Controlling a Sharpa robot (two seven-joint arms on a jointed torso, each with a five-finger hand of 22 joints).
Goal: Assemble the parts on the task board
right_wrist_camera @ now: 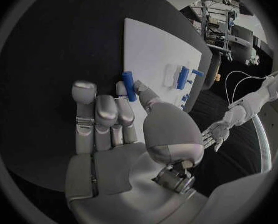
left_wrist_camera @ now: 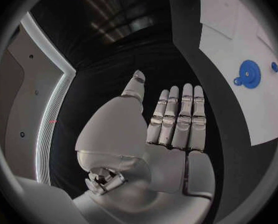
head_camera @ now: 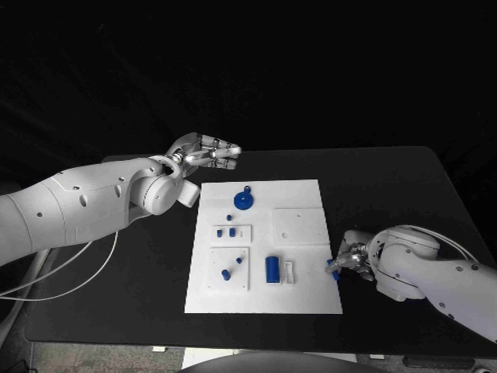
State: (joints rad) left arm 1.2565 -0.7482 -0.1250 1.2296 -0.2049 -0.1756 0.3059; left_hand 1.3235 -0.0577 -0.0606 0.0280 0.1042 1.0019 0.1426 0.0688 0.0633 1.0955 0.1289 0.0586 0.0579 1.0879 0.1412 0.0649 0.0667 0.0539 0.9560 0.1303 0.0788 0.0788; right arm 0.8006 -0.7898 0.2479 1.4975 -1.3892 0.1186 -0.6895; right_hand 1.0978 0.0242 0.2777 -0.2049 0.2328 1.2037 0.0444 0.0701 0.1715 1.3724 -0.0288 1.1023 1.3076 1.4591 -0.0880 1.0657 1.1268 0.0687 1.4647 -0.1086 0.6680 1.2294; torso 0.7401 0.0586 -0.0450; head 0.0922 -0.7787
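Blue parts (head_camera: 274,269) on task board (head_camera: 299,299)

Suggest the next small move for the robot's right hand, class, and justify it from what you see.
Probably carry the small blue cylindrical peg inward over the white task board. The right hand pinches it at the board's right edge, not yet above any slot, while the left hand waits open beyond the board's far left corner.

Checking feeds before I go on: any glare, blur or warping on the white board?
Head view: task board bright, washed out, edges straight. Left wrist view: board's edge bows, blue gear sharp. Right wrist view: board curves; blue part in the right hand crisp.
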